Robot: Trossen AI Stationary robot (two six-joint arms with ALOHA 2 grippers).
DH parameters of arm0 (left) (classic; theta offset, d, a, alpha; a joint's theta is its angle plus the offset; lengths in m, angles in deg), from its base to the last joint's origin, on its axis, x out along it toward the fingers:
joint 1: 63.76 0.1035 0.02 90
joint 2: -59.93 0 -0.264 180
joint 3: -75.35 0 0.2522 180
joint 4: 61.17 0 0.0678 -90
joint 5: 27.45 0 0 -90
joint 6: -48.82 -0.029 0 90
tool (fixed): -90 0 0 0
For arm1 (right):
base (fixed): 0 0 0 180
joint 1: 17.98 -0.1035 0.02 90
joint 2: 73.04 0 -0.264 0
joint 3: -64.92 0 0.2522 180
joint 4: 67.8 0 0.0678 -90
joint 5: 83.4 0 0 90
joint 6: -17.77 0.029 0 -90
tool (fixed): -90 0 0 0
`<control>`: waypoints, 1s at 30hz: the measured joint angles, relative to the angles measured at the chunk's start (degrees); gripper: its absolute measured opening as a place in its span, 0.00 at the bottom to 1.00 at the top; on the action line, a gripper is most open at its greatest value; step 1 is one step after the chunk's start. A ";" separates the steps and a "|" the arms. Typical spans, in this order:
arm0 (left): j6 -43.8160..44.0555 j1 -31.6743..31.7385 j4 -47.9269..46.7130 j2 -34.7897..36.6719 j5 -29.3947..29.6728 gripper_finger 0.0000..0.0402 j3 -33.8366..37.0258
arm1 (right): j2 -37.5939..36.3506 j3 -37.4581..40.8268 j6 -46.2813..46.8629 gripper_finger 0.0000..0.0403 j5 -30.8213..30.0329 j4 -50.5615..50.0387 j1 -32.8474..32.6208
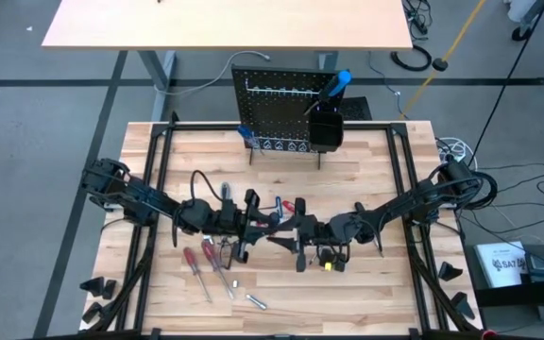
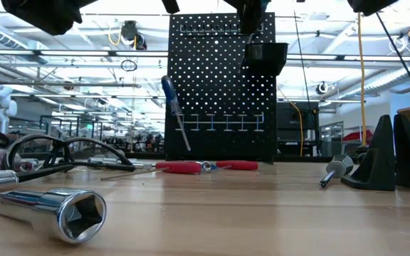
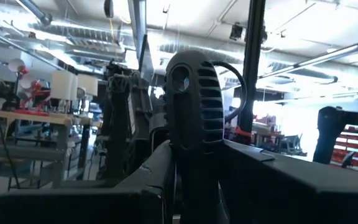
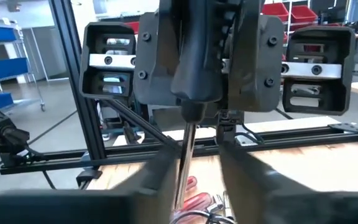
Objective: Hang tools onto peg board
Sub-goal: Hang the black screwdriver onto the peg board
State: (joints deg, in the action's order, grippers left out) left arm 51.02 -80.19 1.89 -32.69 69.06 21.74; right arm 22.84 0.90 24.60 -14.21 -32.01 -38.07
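Above mid-worktop (image 1: 366, 274), the left end effector (image 1: 258, 227) grips a black-handled screwdriver (image 3: 194, 109). The right end effector (image 1: 296, 231) meets it, fingers flanking the shaft; contact cannot be determined. The peg board (image 1: 277, 113) stands behind.

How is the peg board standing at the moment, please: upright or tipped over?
Upright: in the low view the peg board stands straight on the table, its black bin mounted near the top.
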 joint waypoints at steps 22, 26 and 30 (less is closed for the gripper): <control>-1.49 0.76 -16.45 3.14 6.19 0.48 -0.07 | -7.13 0.00 7.17 0.01 -7.65 -25.83 0.47; -2.37 0.79 -17.23 3.34 8.25 0.48 -0.04 | -7.72 -0.07 9.01 0.01 -7.75 -29.02 0.88; -3.00 0.87 -16.96 3.43 10.22 0.48 0.00 | -7.72 -0.07 9.71 0.01 -7.70 -30.98 1.00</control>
State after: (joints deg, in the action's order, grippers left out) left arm 48.02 -79.32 -15.07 -29.27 79.28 21.74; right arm 15.12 0.83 34.31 -21.91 -62.99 -37.07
